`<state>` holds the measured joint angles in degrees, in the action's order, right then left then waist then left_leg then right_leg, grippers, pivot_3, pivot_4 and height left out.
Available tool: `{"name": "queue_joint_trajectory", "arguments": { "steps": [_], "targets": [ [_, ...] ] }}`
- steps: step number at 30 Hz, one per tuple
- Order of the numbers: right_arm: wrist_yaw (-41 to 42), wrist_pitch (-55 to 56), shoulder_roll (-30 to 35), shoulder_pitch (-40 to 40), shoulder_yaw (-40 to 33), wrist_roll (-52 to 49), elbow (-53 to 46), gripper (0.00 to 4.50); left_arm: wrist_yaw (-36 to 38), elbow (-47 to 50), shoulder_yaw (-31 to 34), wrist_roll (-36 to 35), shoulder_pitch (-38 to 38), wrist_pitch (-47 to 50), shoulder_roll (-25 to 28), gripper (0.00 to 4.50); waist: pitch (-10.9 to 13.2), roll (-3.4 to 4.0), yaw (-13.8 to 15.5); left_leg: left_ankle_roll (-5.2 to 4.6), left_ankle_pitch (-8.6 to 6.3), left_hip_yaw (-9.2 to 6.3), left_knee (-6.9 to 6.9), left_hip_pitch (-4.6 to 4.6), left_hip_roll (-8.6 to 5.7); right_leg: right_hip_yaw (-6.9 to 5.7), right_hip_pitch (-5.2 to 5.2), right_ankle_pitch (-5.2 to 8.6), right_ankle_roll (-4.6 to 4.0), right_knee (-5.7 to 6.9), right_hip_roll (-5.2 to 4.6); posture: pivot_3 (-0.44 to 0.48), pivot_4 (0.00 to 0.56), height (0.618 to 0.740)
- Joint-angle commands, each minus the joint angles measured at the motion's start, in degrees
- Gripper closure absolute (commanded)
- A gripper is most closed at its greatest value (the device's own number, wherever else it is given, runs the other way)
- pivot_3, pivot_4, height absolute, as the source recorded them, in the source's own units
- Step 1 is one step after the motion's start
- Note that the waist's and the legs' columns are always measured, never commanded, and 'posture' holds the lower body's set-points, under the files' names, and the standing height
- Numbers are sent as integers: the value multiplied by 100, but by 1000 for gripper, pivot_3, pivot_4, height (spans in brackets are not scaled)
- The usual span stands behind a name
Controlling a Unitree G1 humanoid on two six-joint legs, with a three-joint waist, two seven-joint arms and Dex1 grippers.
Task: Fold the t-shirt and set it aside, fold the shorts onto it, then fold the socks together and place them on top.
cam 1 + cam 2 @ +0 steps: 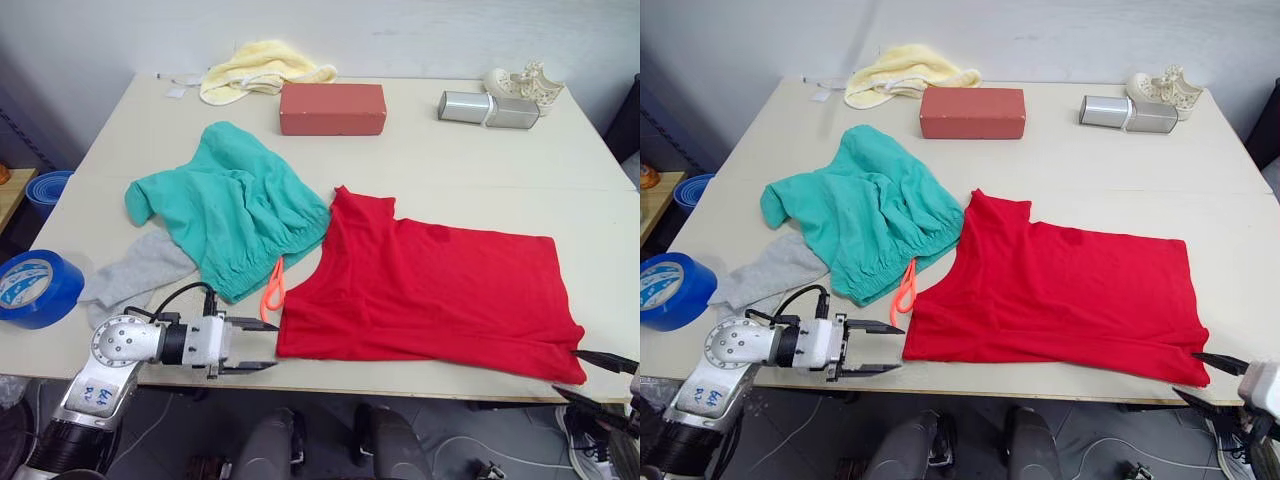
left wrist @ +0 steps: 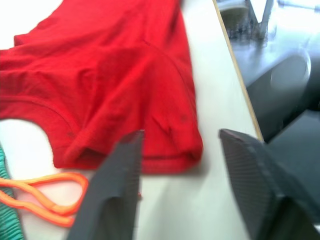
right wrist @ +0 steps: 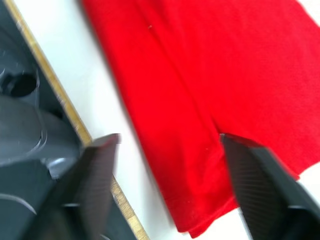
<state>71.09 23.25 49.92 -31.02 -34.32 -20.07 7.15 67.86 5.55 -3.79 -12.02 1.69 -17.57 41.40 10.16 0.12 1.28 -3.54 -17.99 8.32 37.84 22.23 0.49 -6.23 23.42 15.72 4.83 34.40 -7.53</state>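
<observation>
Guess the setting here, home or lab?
Probably a lab or test room, not a home: a bare plywood-edged table against a plain wall, a roll of blue tape beside it, and staged props like the red block and metal boxes.

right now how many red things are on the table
2: the t-shirt spread at the near edge between both open grippers, and a red block at the far side beside the yellow cloth.

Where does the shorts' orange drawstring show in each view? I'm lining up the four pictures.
Left eye view: orange drawstring hangs from the shorts, beside the t-shirt.
Right eye view: same spot.
Left wrist view: lower corner, past the left gripper.
Right wrist view: not in it.
Shared landmark: the t-shirt's near edge.
</observation>
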Motion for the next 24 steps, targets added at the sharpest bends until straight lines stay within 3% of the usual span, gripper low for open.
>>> {"name": "queue_joint_trajectory", "arguments": {
  "steps": [1, 8, 10, 12, 16, 20, 22, 24],
  "targets": [
    [-198, 124, 54, 211, 200, 310, 113, 815, -188, -27, -212, 298, 114, -196, -92, 1396, 1, 4, -1, 1, 0, 1, 0, 2, 0, 1, 3, 0, 0, 0, 0, 0, 150, 740],
    [-551, -91, 99, 660, 680, 748, 234, 815, -626, -366, -697, 1260, 456, -304, -178, 1396, -1, 8, 5, 25, 13, 3, -8, -8, 0, -1, -2, -5, 8, 3, 0, 0, 150, 740],
    [-617, -121, 92, 727, 737, 777, 228, 1186, -715, -484, -780, 1364, 496, -361, -202, 1376, -7, 9, 6, 12, 7, 3, -8, -12, 0, 1, -8, -14, 6, -2, 0, 0, 150, 740],
    [-672, -164, 95, 797, 797, 787, 236, 1678, -849, -607, -868, 1477, 573, -373, -270, 1782, -14, 18, 11, 9, 7, 3, -8, -17, 0, 1, -16, -15, 5, -6, 0, 0, 150, 740],
    [-681, -103, 122, 895, 907, 813, 303, 3100, -893, -802, -1107, 1606, 741, -351, -312, 2912, -25, 37, 22, 2, 10, 4, -8, -23, 1, -2, -39, -20, -11, -31, -1, 0, 150, 740],
    [-648, -46, 173, 925, 913, 780, 373, 4443, -368, -563, -1255, 1080, 464, -173, -74, 4101, -28, 42, 17, -2, 7, 10, -37, -73, 2, 1, -97, 1, -53, -66, -1, 0, 150, 740],
    [-484, -11, 232, 816, 860, 688, 368, 4500, -152, -331, -1235, 804, 251, -145, 88, 4470, -29, 43, 2, -3, 8, 16, -62, -83, 1, 4, -98, 2, -53, -77, -1, 0, 150, 740],
    [-243, -3, 293, 641, 792, 540, 319, 4500, -49, -142, -1190, 617, 99, -83, 232, 4470, -28, 42, -5, 2, 10, 16, -76, -87, 2, -1, -90, -2, -24, -70, 0, 0, 150, 740]
  ]
}}
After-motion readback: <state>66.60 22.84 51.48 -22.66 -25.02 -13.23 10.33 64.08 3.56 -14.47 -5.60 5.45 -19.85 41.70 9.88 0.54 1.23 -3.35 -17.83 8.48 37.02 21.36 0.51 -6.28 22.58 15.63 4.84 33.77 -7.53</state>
